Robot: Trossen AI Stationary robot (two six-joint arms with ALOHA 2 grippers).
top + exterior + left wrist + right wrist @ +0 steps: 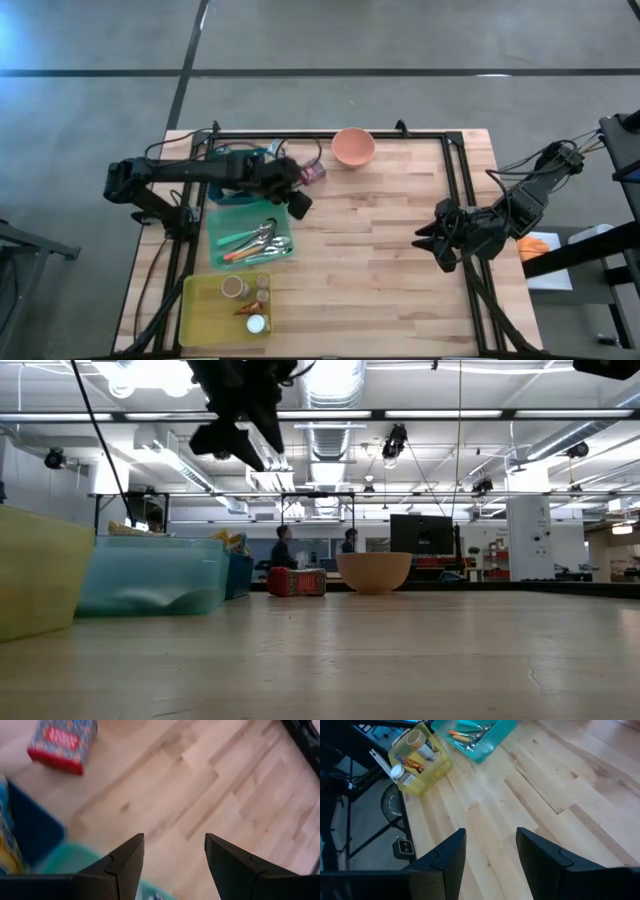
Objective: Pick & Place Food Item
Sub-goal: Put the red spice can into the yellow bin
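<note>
At the near left corner of the wooden table (380, 250), a yellow bin (200, 315) is holding small jars and bottles, and just behind it a teal bin (222, 255) is carrying metal utensils along the left edge. The left gripper (298, 205) is hovering above the table just beside the teal bin's far end, its fingers (125, 865) standing apart with nothing between them and bare wood showing in the gap. Beyond it, a blue bin (30, 827) is sitting against the left side, and a small red-and-blue food packet (314, 172) is lying on the table near the far edge, apart from the gripper. A terracotta bowl (353, 146) is standing at the far edge, near the packet. The right gripper (428, 235) is waiting over the right edge, its jaws parted and empty.
</note>
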